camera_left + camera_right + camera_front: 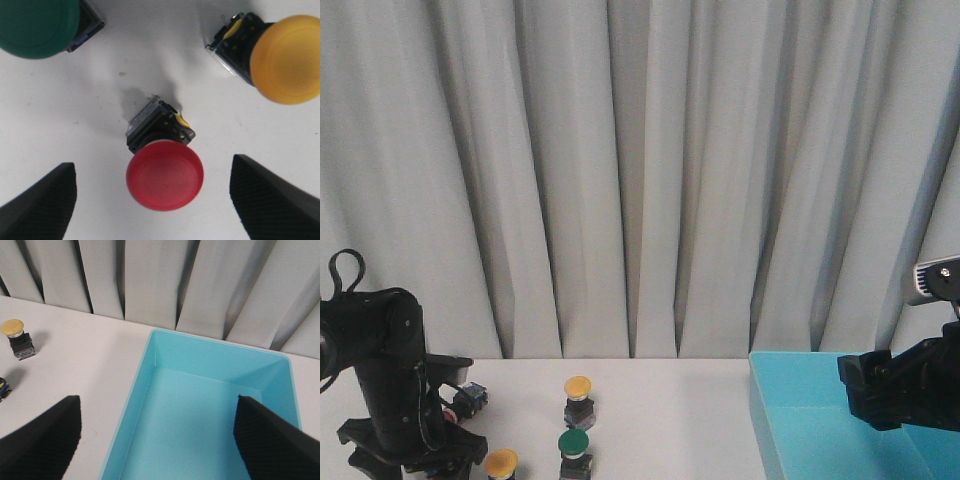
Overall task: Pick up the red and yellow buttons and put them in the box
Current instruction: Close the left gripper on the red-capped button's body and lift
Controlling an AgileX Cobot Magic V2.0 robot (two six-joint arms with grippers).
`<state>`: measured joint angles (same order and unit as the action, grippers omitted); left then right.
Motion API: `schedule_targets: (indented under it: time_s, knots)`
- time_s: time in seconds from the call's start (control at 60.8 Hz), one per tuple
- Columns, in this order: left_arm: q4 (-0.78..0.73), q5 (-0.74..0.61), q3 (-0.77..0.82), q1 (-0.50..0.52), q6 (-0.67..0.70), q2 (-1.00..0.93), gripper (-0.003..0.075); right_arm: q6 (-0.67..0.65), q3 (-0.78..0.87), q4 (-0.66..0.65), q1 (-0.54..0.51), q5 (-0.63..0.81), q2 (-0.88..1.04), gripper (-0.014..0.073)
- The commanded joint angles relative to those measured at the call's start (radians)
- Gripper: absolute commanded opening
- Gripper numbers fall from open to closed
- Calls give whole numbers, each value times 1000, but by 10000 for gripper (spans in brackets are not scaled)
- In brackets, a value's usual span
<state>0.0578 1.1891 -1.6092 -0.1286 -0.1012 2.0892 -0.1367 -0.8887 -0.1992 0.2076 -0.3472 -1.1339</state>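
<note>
A red button (pixel 164 174) stands upright on the white table, its cap between the two fingers of my left gripper (pixel 152 200). The jaws are open and stand apart from the cap on both sides. A yellow button (pixel 286 59) lies close by. In the front view two yellow buttons (pixel 578 387) (pixel 501 462) stand on the table. My right gripper (pixel 157 440) is open and empty, held above the turquoise box (pixel 150 347), which looks empty. The box also shows at the front view's lower right (pixel 800 400).
A green button (pixel 37 25) lies near the red one and shows in the front view (pixel 573 443). Another small switch body (pixel 470 398) lies beside the left arm (pixel 385 390). A grey curtain hangs behind the table.
</note>
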Motion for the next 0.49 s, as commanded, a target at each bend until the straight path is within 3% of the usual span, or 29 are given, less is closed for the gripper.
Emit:
schedule_targets:
  time_s: [0.0, 0.477]
  knots:
    - [6, -5, -22, -5, 7, -38, 587, 0, -36, -14, 1, 59, 17, 593]
    - [6, -49, -22, -5, -1, -18, 582, 0, -36, -14, 1, 56, 17, 593]
